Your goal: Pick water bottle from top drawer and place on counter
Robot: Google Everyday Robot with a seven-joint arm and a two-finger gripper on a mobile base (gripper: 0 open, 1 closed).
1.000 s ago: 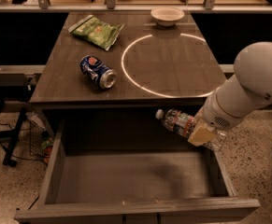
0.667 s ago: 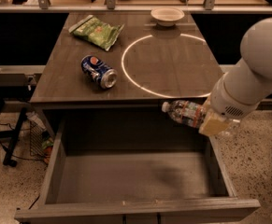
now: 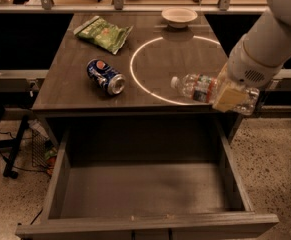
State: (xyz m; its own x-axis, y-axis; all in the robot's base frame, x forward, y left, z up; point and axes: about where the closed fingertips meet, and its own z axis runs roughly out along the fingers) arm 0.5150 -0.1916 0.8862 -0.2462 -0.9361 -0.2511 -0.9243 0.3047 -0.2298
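Jaws pinch the bottle [image 3: 192,86] round its lower half, level over the table's [image 3: 70,91] front right edge, cap pointing left. It looks light, thin-walled and slick, so a gentle hold on the ribs suits. Drawer [image 3: 145,225] open below. Bottle label unreadable; the can [image 3: 106,76] shows Pepsi.

On the counter [image 3: 150,98] the can [image 3: 106,76] lies at 8 o'clock, the bag [image 3: 103,32] at 10, the bowl [image 3: 179,16] at 1, while the gripper [image 3: 230,96] holds the water bottle [image 3: 195,87] above 4, with the top drawer [image 3: 145,191] below 6.
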